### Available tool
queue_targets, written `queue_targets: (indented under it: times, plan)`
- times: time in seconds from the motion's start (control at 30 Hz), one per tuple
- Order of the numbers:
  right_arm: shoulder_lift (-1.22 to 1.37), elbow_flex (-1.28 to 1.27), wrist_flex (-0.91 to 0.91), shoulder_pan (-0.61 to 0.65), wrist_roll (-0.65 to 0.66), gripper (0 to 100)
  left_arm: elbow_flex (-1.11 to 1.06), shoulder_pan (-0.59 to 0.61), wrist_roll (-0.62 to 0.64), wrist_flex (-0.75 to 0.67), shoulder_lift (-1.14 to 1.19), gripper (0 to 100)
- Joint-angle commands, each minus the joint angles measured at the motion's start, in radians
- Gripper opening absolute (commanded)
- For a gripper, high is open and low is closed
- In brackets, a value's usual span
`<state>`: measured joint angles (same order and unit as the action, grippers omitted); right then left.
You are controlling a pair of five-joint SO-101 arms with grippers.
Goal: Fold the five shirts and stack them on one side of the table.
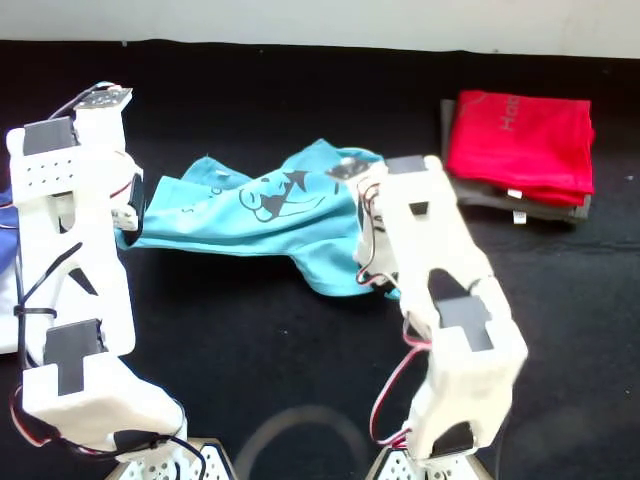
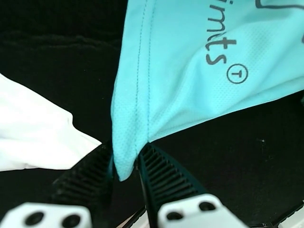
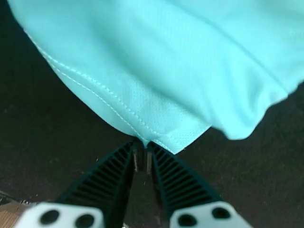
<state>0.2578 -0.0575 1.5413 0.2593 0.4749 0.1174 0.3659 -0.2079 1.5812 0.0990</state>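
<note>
Your left gripper (image 2: 126,164) and right gripper (image 3: 141,154) each hold fingers clenched on the turquoise printed fabric shirt (image 1: 250,205) by its hem.

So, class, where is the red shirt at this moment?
In the high view the red shirt lies folded on top of a dark folded shirt at the far right of the table, apart from the teal shirt.

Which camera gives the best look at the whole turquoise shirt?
The high view: the turquoise shirt lies stretched between the arms, print visible. The wrist views show hemmed corners pinched by the left gripper and right gripper.
</note>
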Motion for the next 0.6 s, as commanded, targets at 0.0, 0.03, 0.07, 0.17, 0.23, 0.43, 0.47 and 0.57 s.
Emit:
queue_targets:
  times: [0.0, 0.03, 0.07, 0.17, 0.23, 0.43, 0.47, 0.57]
  plan:
    - [-0.168, -0.062, 0.048, -0.002, 0.011, 0.6, 0.007, -0.013, 0.009, -0.012, -0.047, 1]
    - [-0.197, -0.097, 0.047, -0.001, 0.012, 0.6, 0.01, -0.015, 0.009, -0.012, -0.047, 1]
    - [-0.222, -0.131, 0.047, -0.001, 0.012, 0.6, 0.013, -0.015, 0.009, -0.012, -0.047, 1]
    - [-0.283, -0.248, 0.018, 0.001, 0.012, 0.6, 0.013, -0.015, 0.009, -0.012, -0.047, 1]
    - [-0.308, -0.332, -0.01, 0.001, 0.012, 0.6, 0.013, -0.019, 0.009, -0.012, -0.047, 1]
    - [-0.346, -0.495, -0.088, 0.002, 0.012, 0.9, 0.005, -0.05, 0.009, -0.012, -0.047, 1]
    - [-0.354, -0.487, -0.084, 0.002, 0.006, 0.9, 0.007, -0.058, 0.009, -0.012, -0.047, 1]
    - [-0.404, -0.456, -0.045, 0.001, 0.005, 2.8, 0.005, -0.079, 0.009, -0.012, -0.047, 1]
